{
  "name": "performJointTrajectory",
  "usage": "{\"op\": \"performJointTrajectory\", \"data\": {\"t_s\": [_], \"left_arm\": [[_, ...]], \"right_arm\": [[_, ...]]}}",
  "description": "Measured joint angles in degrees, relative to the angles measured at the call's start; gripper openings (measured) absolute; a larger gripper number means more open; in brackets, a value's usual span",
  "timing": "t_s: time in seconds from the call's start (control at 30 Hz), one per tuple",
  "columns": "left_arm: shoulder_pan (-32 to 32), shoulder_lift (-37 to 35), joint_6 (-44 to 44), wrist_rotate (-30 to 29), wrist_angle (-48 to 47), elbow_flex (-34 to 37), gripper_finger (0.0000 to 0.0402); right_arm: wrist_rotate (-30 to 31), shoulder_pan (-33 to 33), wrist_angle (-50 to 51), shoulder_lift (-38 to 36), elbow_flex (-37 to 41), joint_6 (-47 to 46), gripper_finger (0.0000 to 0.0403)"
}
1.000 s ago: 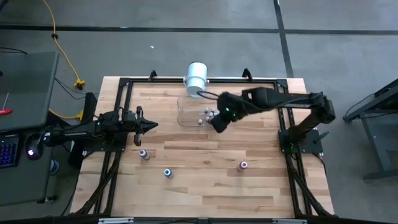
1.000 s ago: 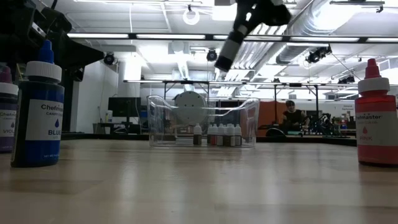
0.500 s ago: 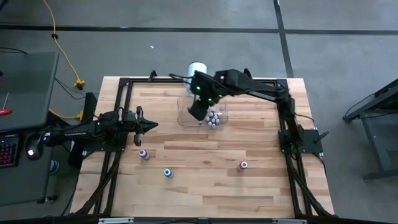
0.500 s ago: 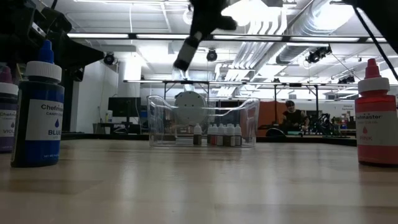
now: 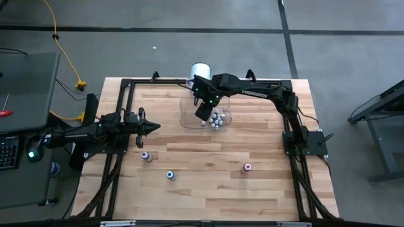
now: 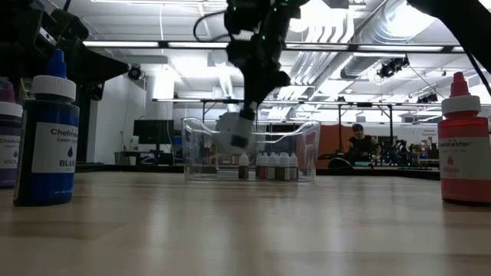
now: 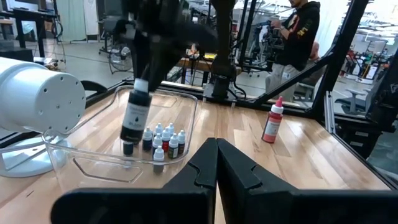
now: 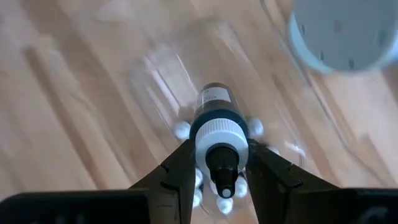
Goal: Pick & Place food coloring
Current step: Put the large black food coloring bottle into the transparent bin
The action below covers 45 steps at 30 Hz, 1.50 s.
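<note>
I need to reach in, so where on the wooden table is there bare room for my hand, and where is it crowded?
Free: the wooden table in front of the blue-capped bottle and pink-capped bottle, and the middle strip between them and the clear plastic tub. Crowded: the tub, where the right gripper holds a dark bottle above small dropper bottles.

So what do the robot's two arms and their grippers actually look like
Both arms are dark, nearly black, built of slim jointed segments with black cables along them. The right arm shows small green lights near its wrist. The right gripper has two flat dark fingers forming a V. The left gripper tapers to a point; from its wrist camera its fingers look like matte black wedges.
</note>
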<state>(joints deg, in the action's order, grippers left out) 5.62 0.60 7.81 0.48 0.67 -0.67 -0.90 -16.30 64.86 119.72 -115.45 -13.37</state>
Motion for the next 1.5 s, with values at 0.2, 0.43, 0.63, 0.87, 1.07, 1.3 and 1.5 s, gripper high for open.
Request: {"op": "performJointTrajectory", "data": {"t_s": [0.2,0.43,0.63,0.87,1.07,1.3,1.5], "left_arm": [[0.0,0.0,0.0,0.0,0.0,0.0,0.0001],[0.0,0.0,0.0,0.0,0.0,0.0,0.0001],[0.0,0.0,0.0,0.0,0.0,0.0,0.0001],[0.0,0.0,0.0,0.0,0.0,0.0,0.0001],[0.0,0.0,0.0,0.0,0.0,0.0,0.0001],[0.0,0.0,0.0,0.0,0.0,0.0,0.0001],[0.0,0.0,0.0,0.0,0.0,0.0,0.0001]], "right_arm": [[0.0,-0.9,-0.4,0.0,3.2,-5.0,0.0109],[-0.5,-1.2,0.5,0.0,4.0,-7.5,0.0109],[-0.1,-1.3,2.6,0.0,3.9,-8.9,0.0109],[1.4,-1.4,2.2,1.2,3.9,-8.0,0.0109],[1.4,-1.3,1.7,2.8,3.9,-3.9,0.0109],[2.2,-1.0,1.6,3.4,3.9,4.5,0.0109],[2.8,-0.9,1.9,3.4,3.9,8.6,0.0109]]}}
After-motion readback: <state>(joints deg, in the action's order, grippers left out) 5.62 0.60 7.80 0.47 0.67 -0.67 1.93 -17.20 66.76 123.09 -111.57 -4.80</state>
